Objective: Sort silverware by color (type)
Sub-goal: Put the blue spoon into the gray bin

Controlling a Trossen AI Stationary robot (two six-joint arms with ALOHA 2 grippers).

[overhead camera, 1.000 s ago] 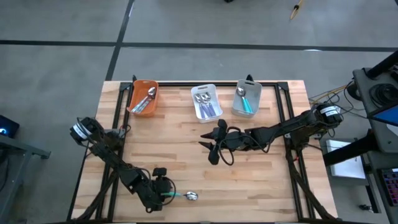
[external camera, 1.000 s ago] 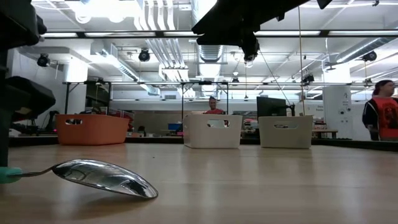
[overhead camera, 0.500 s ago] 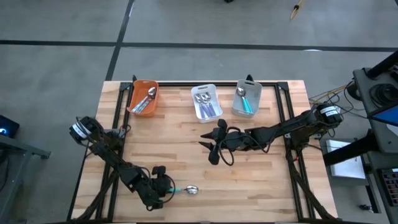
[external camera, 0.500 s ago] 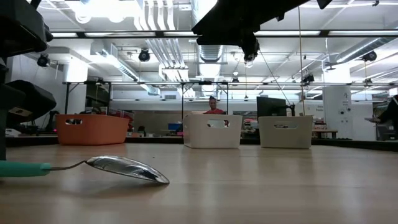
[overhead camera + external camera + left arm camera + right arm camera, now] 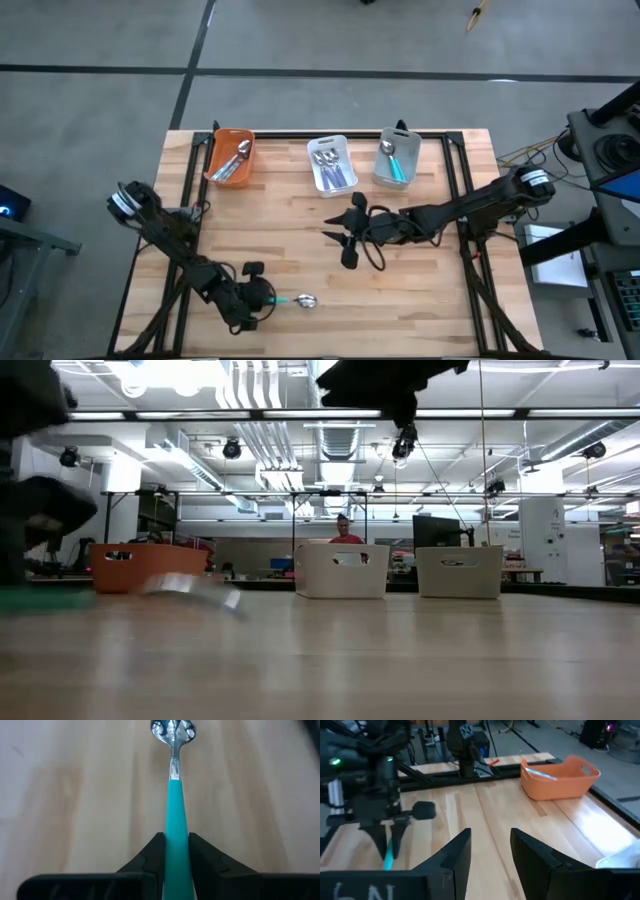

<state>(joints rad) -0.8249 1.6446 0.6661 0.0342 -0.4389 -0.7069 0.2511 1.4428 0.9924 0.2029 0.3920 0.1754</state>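
Observation:
A teal-handled spoon hangs just above the table near its front edge, left of the middle, held by my left gripper. In the left wrist view its shiny bowl points away from the fingers. The low view shows the spoon blurred and off the wood. My right gripper hovers open and empty over the table's middle. More silverware lies in the three bins at the far edge. My left gripper pinches the spoon's teal handle between its two fingers, which close on the handle's two sides. The fingers come slanting down from the table's left and lie along the handle. The spoon is clear of the table, roughly level, its bowl toward the right.
Along the far edge stand an orange bin, a white bin and a grey bin, each holding silverware. Bare wood lies between them and the grippers. A person stands in the room beyond the table.
My left gripper has risen a little and drifted toward the far edge with the teal spoon. The spoon lay on the table with its bowl on the wood and now hangs clear of it.

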